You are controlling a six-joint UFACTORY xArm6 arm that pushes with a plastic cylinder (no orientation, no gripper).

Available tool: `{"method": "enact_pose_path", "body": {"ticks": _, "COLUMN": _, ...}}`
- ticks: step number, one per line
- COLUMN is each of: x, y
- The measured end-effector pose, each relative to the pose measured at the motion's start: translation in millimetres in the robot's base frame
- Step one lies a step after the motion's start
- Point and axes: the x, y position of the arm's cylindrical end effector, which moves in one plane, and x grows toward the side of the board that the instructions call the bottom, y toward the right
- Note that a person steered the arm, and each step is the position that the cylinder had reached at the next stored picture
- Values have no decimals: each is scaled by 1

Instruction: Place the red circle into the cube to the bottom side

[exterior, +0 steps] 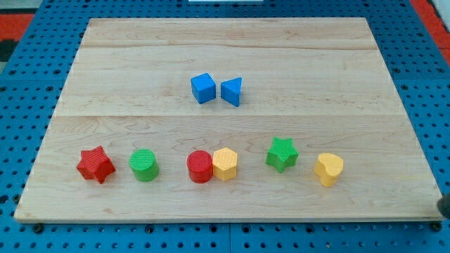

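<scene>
The red circle (200, 166) lies near the view's bottom, at the middle of the board, touching a yellow hexagon (225, 164) on its right. The blue cube (203, 88) sits above it, near the board's centre, with a blue triangle (232, 91) just to its right. My tip shows only in part, as a dark shape (444, 206) at the view's right edge, off the board.
A red star (95, 164) and a green circle (143, 165) lie at the bottom left. A green star (282, 154) and a yellow heart (328, 169) lie at the bottom right. The wooden board (232, 42) rests on a blue pegboard.
</scene>
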Motion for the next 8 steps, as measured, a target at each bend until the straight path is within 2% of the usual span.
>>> {"method": "enact_pose_path", "body": {"ticks": 2, "x": 0, "y": -222}}
{"method": "enact_pose_path", "body": {"ticks": 3, "x": -33, "y": -289}}
{"method": "enact_pose_path", "body": {"ticks": 4, "x": -72, "y": -317}}
{"method": "enact_pose_path", "body": {"ticks": 5, "x": -63, "y": -314}}
{"method": "enact_pose_path", "body": {"ticks": 7, "x": -69, "y": -349}}
{"method": "enact_pose_path", "body": {"ticks": 8, "x": -106, "y": -340}}
